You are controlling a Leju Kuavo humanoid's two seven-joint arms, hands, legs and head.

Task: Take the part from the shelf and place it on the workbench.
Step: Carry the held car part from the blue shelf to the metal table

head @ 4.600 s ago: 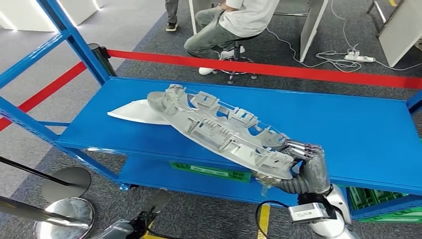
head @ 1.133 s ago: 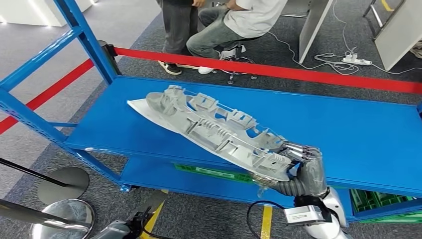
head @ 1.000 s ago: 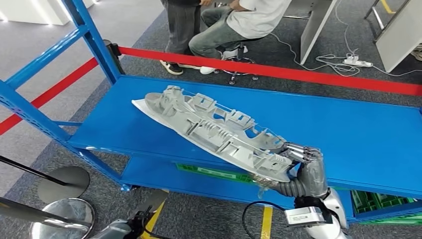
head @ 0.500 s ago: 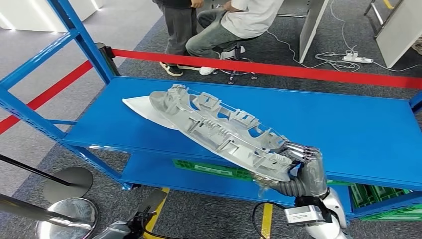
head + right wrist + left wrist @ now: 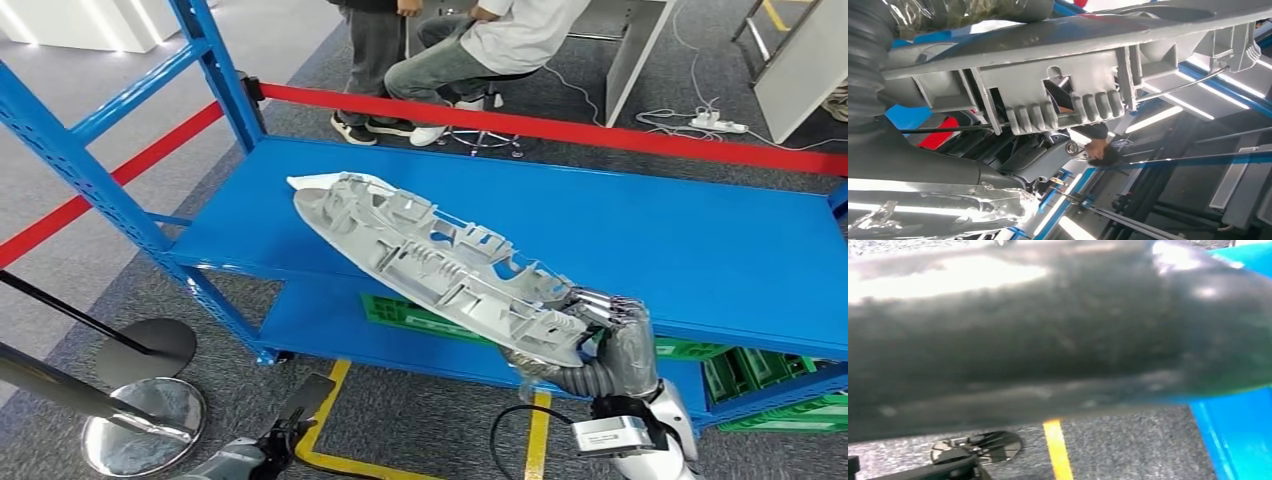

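The part (image 5: 440, 265) is a long grey moulded plastic panel with ribs and clips. My right hand (image 5: 620, 335) grips its near end, and the panel slants up and away to the left above the blue shelf (image 5: 700, 240). In the right wrist view the ribbed underside of the part (image 5: 1073, 95) runs across in front of the right hand (image 5: 868, 60). A white flat piece (image 5: 312, 183) lies on the shelf, mostly hidden behind the part's far tip. My left hand (image 5: 245, 458) hangs low by the floor, and its fingers are unclear.
A blue upright post (image 5: 225, 80) stands at the shelf's left end. Red barrier tape (image 5: 600, 135) runs behind the shelf, with a seated person (image 5: 480, 50) and a standing one beyond it. Stanchion bases (image 5: 145, 440) sit on the floor at left. Green crates (image 5: 770, 390) lie under the shelf.
The whole picture has shifted, so the camera moved. My right hand still grips the part the same way. The white piece is now more hidden behind the part's tip.
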